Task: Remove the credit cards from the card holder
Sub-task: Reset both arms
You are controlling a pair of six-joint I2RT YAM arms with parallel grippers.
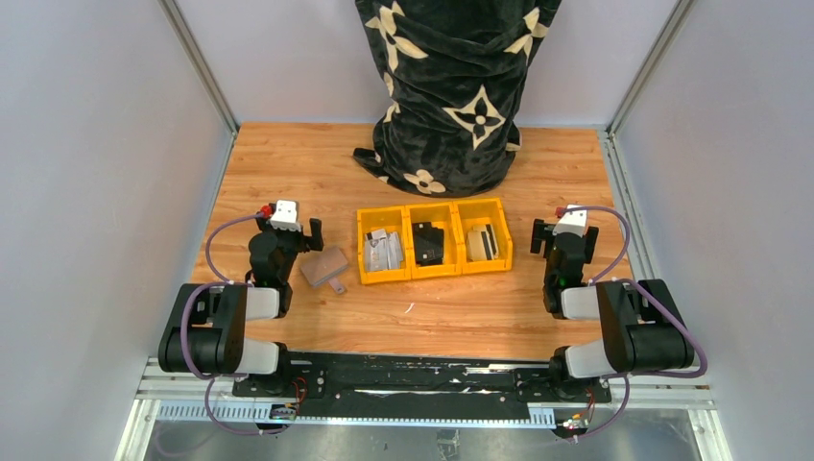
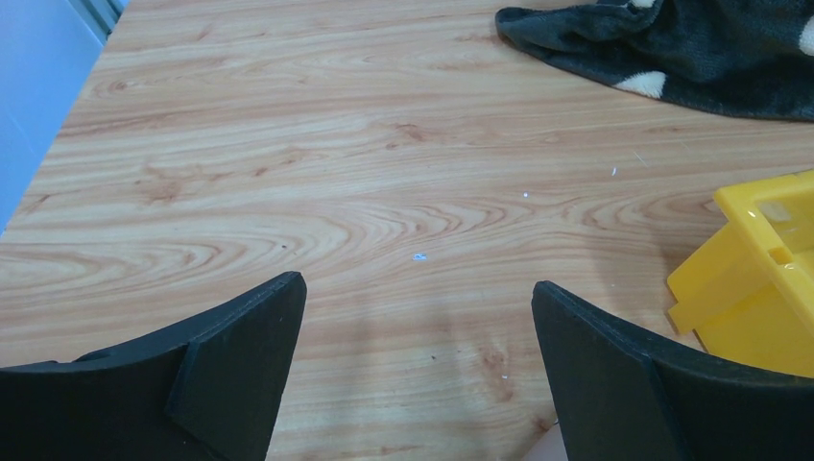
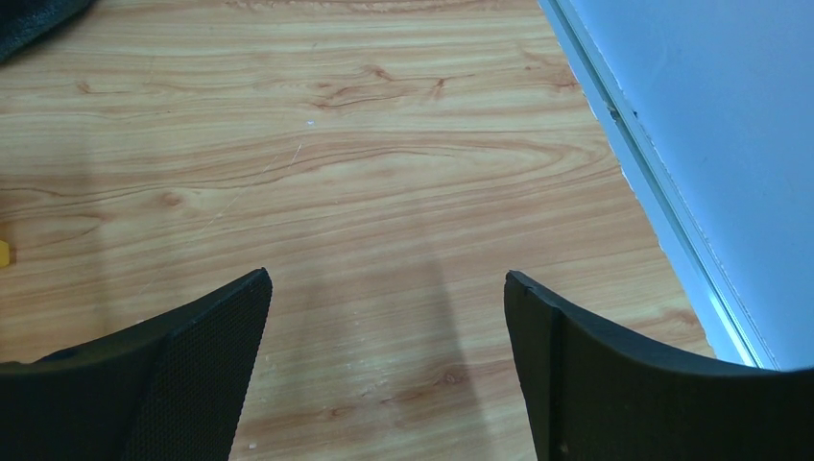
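The taupe-brown card holder [image 1: 323, 266] lies flat on the wooden table with its little tab [image 1: 337, 285] toward the near side, just left of the yellow tray. Silvery grey credit cards [image 1: 383, 250] lie in the tray's left compartment. My left gripper [image 1: 287, 233] hovers just left of the holder, open and empty; in the left wrist view [image 2: 419, 288] bare wood and a corner of the holder show between its fingers. My right gripper [image 1: 566, 233] is right of the tray, open and empty, over bare wood in the right wrist view [image 3: 387, 283].
The yellow three-compartment tray [image 1: 433, 277] stands mid-table, with a small black item [image 1: 427, 242] in the middle bin and a beige-and-black item [image 1: 483, 241] in the right bin. Its corner shows in the left wrist view [image 2: 758, 288]. A black patterned cloth [image 1: 451, 86] hangs at the back. Grey walls enclose both sides.
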